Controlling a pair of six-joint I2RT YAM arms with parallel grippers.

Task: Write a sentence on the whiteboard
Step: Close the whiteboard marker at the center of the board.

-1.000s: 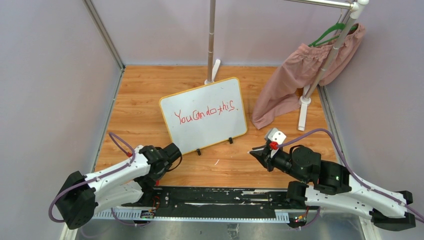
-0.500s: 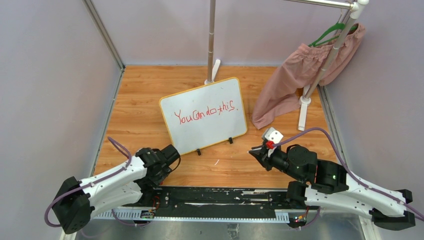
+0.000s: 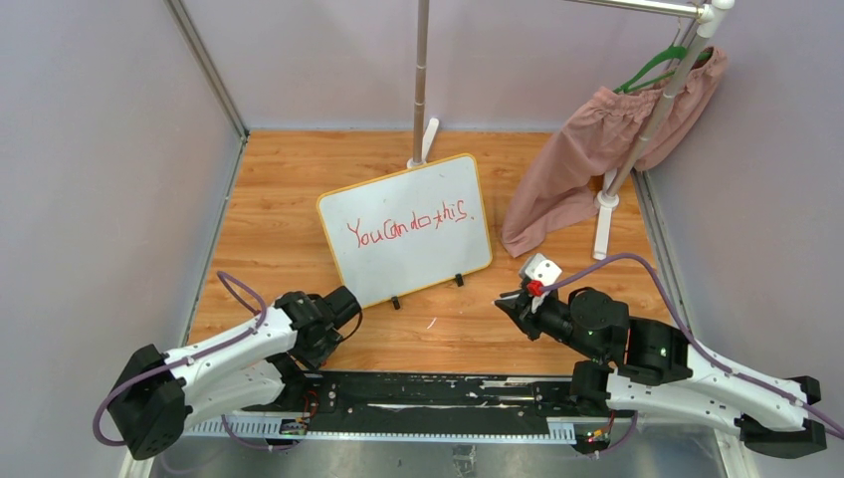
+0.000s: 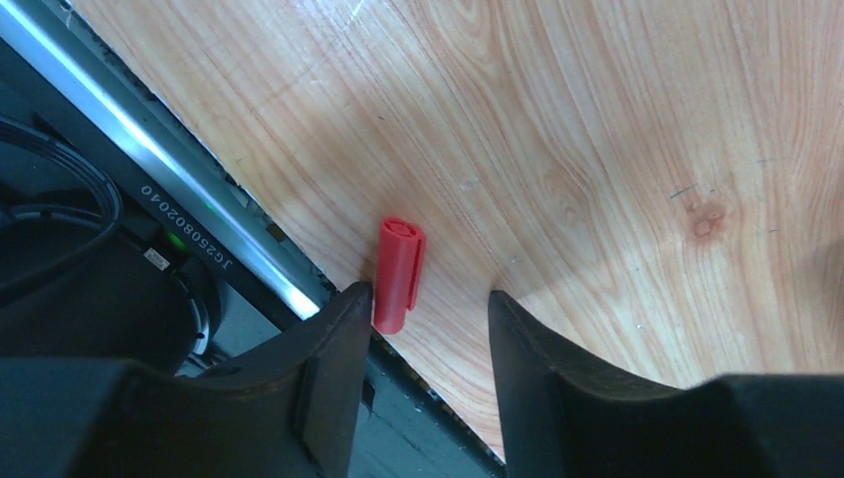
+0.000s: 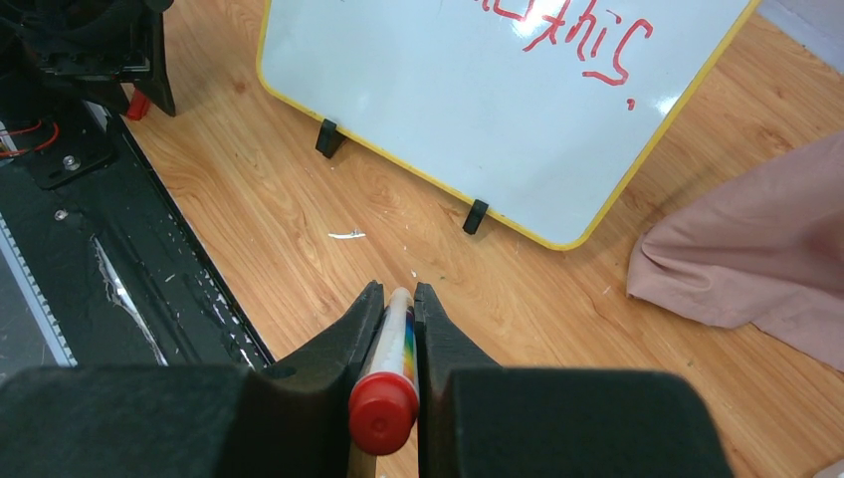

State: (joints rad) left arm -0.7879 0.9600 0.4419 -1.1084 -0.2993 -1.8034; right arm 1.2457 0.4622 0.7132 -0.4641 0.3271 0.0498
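The whiteboard [image 3: 408, 249] stands tilted on black clip feet at mid-table, and the sentence [image 3: 406, 224] crosses it in red as "You can do this". My right gripper [image 3: 510, 304] is shut on a white marker [image 5: 396, 349] with a red end, a little in front of the whiteboard [image 5: 478, 129]. My left gripper [image 3: 348, 304] hangs low at the table's near edge. In the left wrist view the left gripper [image 4: 428, 299] is open. A red marker cap [image 4: 398, 274] lies on the wood by its left finger, apart from the right one.
A metal rack pole [image 3: 420, 80] stands behind the board, and a pink garment [image 3: 577, 169] hangs from a second stand at the right. The black base rail [image 3: 428, 388] runs along the near edge, just beside the cap. A small white scrap [image 3: 431, 323] lies on the wood.
The left gripper's jaws have narrowed and its arm has shifted slightly at the near edge. The right gripper with the marker has moved only a touch to the left.
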